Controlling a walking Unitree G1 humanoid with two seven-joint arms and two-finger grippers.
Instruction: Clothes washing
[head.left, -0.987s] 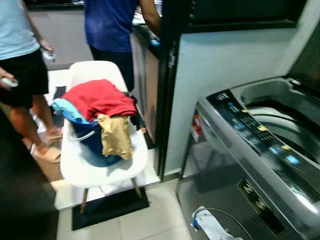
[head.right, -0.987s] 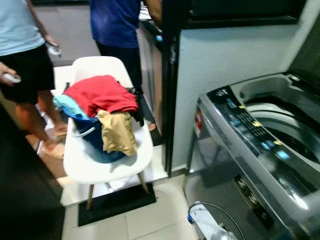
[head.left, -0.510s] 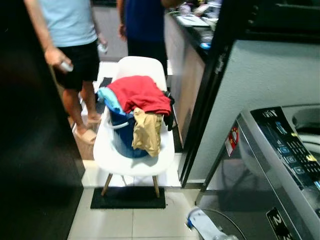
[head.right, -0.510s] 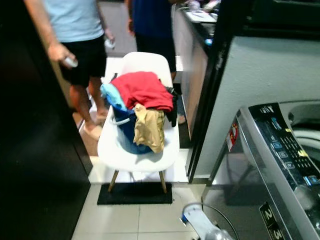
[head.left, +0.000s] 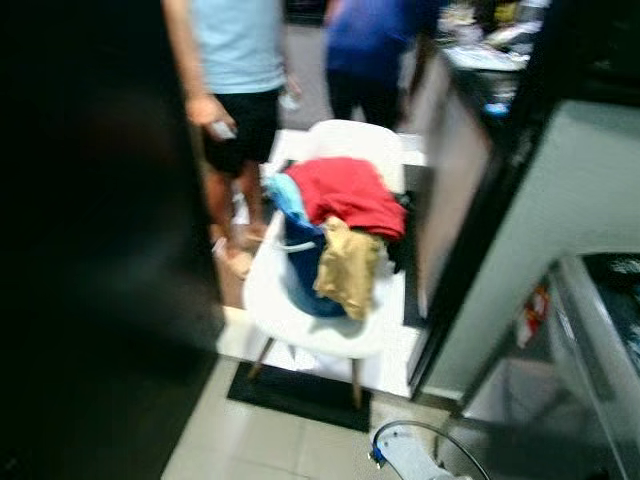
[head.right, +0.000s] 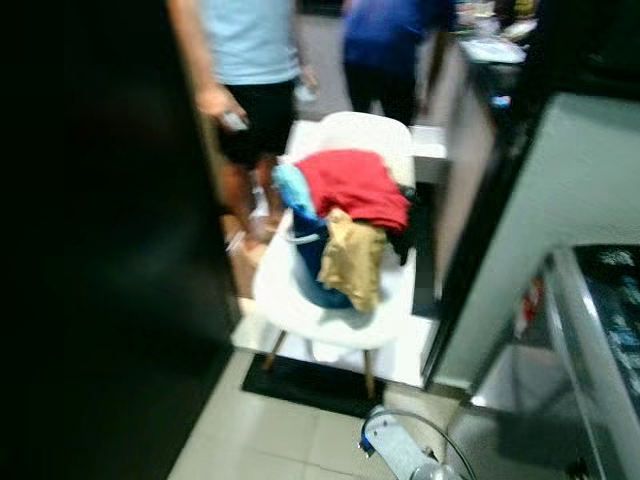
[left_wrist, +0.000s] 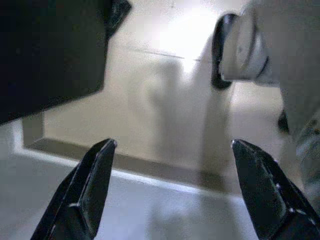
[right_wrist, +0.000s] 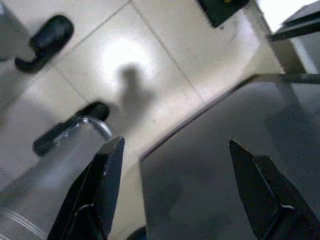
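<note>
While clothes (head.left: 345, 200) sit ahead on chair (head.left: 300, 320) | fingers (left_wrist: 85, 190) spread above floor (left_wrist: 165, 100)

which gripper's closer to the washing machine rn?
Right, likely. The washing machine sits on the robot's right; the right gripper hangs open beside its grey front. The left gripper hangs open by the dark panel opposite.

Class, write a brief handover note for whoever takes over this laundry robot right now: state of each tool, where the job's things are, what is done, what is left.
Left tool: open, holding nothing, above the tiled floor.
Right tool: open, holding nothing.
Blue laundry basket sits on the white moulded chair, heaped with a red garment, a tan garment and a light-blue garment.
Grey washing machine at right.
Done: nothing loaded.
Left: fetch clothes, load the machine.
Two people stand behind the chair.
</note>
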